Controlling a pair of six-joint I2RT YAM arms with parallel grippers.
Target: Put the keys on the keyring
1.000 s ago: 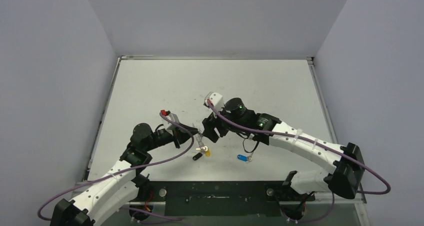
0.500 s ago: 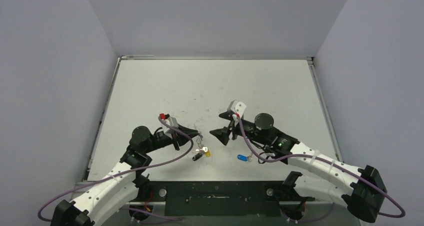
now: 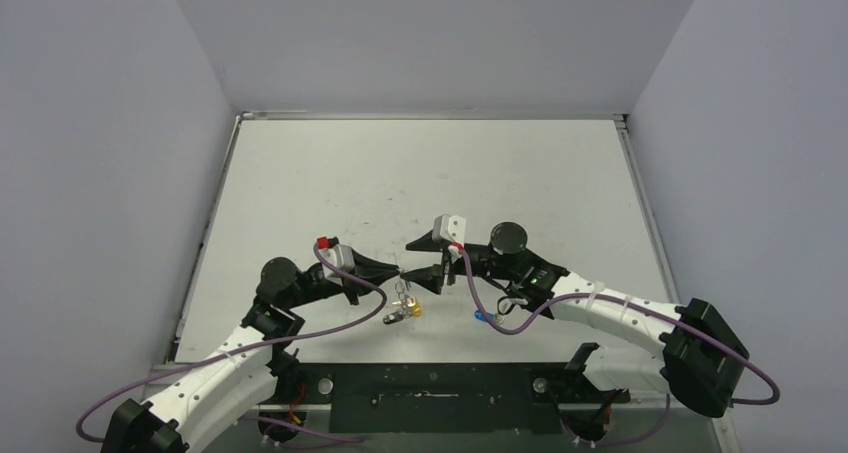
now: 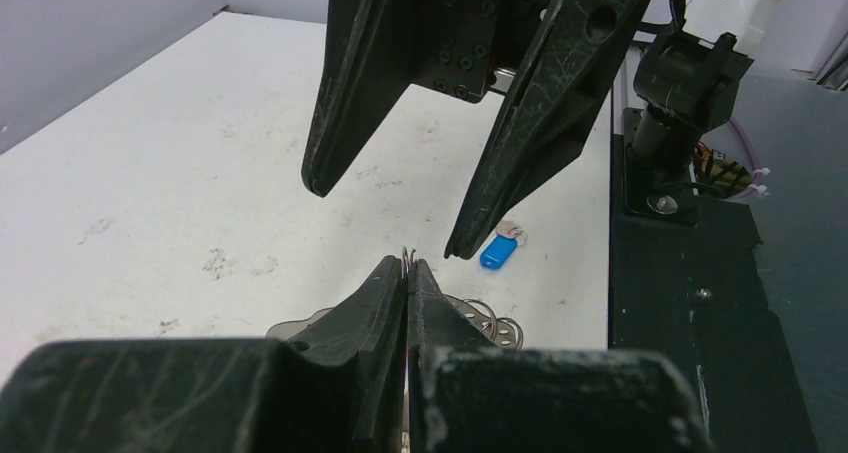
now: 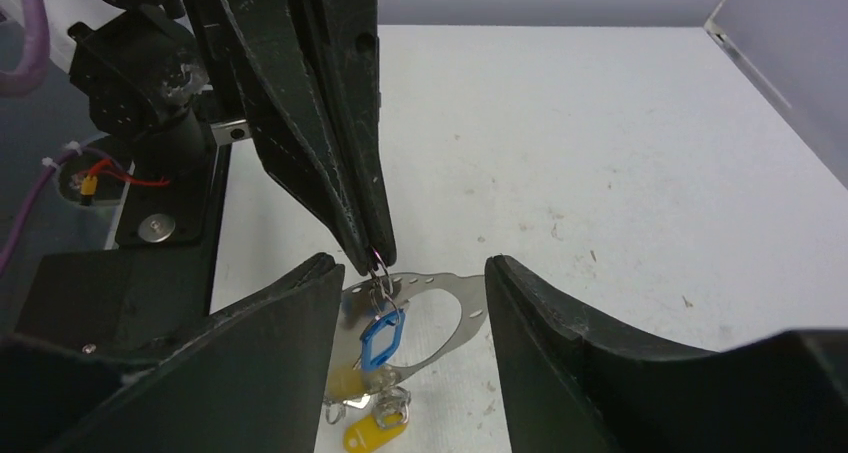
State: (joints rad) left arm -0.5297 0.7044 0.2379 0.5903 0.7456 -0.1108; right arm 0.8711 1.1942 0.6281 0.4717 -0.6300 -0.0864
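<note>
Shows left gripper (image 3: 399, 272) pinched tight on the top of the keyring (image 5: 462, 308), keys (image 5: 380, 338) dangling beneath, well above the table (image 3: 420, 173). Sets right gripper (image 3: 408, 260) around that pinch, fingers spread wide and holding nothing. Locates a loose blue key (image 3: 484, 316) flat just to the right.

The keyring (image 5: 466, 308) is silvery, with a blue tag (image 5: 381, 335) and yellow key (image 5: 372, 437).

My right claw (image 3: 408, 260) swung back in leftward after pulling away, wrist rolled over, fingers now spread either side of my left claw (image 3: 398, 272) pinching the keyring (image 5: 462, 311), left wrist dipped slightly
</note>
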